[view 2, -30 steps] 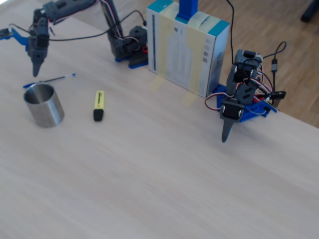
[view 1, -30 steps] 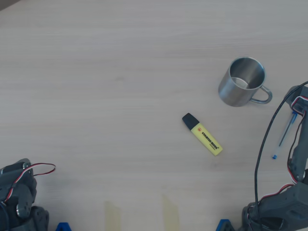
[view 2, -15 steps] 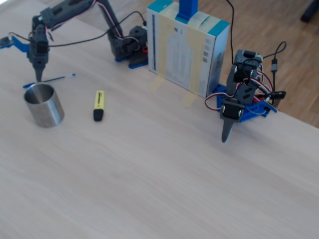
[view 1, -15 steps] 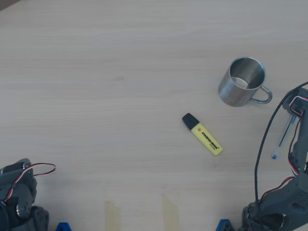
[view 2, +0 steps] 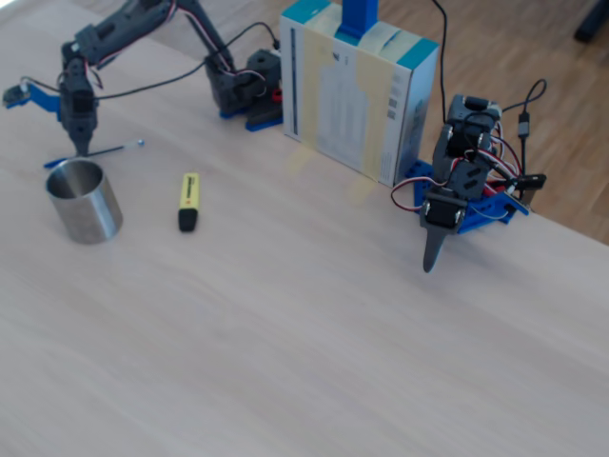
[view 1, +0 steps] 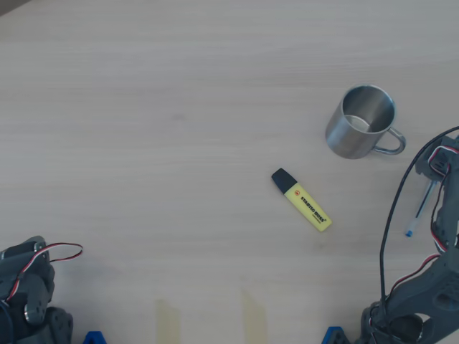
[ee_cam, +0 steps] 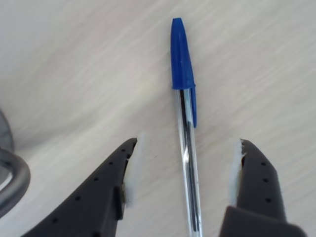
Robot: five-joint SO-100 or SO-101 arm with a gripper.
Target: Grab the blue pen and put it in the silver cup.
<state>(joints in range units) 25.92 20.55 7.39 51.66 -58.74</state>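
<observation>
— So where does the blue pen (ee_cam: pixel 185 128) lie?

— Flat on the table (view 1: pixel 179 107), just beside the silver cup (view 1: pixel 358 122) on its handle side. In the overhead view only its lower barrel and blue end plug show (view 1: pixel 414 215), at the right edge, under the arm. In the fixed view it lies just behind the cup (view 2: pixel 84 200), with the plug end pointing right (view 2: pixel 114 149).

— And against the gripper (ee_cam: pixel 185 168)?

— The wrist view answers that best. The clear barrel runs up between the two fingers, roughly midway, touching neither pad. The blue cap points away from the camera, past the fingertips.

— Are the fingers closed on it?

— No, they stand wide apart, with bare wood visible on both sides of the barrel. The left finger (ee_cam: pixel 131 168) and the right finger (ee_cam: pixel 242 170) straddle the pen.

— How low is the gripper?

— In the fixed view its tip (view 2: pixel 82 143) points straight down at the pen's line. Whether the fingertips touch the table I cannot tell.

— Anything else nearby?

— A curve of the cup's handle (ee_cam: pixel 12 180) shows at the left edge of the wrist view. The yellow highlighter (view 1: pixel 302 200) lies well apart, toward the middle of the table, black cap pointing up-left in the overhead view.
</observation>
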